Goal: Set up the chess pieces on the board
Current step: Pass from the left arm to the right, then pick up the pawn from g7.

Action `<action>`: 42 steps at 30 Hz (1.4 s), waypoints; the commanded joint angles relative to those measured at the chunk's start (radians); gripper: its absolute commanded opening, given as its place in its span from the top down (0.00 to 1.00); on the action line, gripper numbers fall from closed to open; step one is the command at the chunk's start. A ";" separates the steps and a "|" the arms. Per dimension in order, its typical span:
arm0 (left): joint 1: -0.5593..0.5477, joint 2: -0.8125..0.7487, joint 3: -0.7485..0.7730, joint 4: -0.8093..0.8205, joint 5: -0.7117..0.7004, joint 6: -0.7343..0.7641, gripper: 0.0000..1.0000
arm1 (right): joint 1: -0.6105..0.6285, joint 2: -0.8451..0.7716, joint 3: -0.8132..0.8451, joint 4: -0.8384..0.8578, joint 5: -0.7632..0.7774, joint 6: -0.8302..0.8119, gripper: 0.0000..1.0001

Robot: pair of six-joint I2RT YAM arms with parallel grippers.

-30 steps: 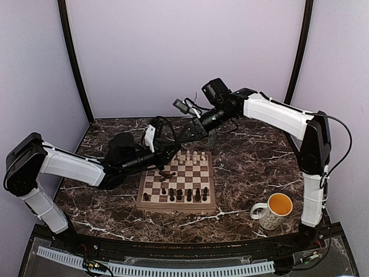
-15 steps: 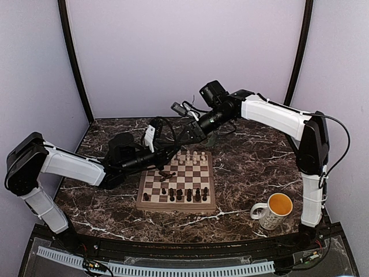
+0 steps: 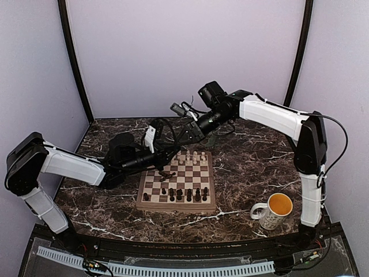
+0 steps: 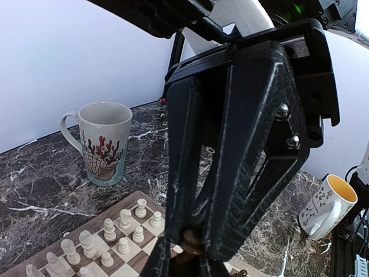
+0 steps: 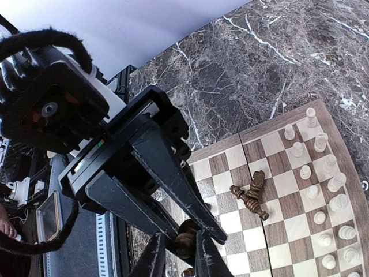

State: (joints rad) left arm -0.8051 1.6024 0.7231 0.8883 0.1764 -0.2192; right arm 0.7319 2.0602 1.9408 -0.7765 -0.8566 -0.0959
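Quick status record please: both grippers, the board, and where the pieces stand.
left gripper: shut on a small dark brown turned chess piece, held in the air
right gripper: shut on the same piece, from the opposite side
board: square checkered wooden chessboard; cream pieces upright at far end, dark row at near end
loose: toppled dark pieces mid-board
beside: yellow-lined white mug, right of board
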 commanded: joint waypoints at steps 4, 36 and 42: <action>0.006 -0.009 0.018 0.024 0.021 0.003 0.85 | 0.024 0.011 0.021 0.021 -0.011 -0.007 0.87; 0.234 -0.558 -0.146 -0.717 -0.356 -0.022 0.36 | 0.176 0.086 -0.056 0.087 0.297 -0.222 0.89; 0.253 -0.532 -0.125 -0.734 -0.347 -0.028 0.36 | 0.253 0.165 -0.008 0.072 0.371 -0.246 0.89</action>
State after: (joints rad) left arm -0.5587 1.0695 0.5690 0.1913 -0.1658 -0.2295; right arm 0.9474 2.1632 1.8957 -0.7128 -0.5594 -0.3038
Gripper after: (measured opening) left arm 0.641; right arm 0.114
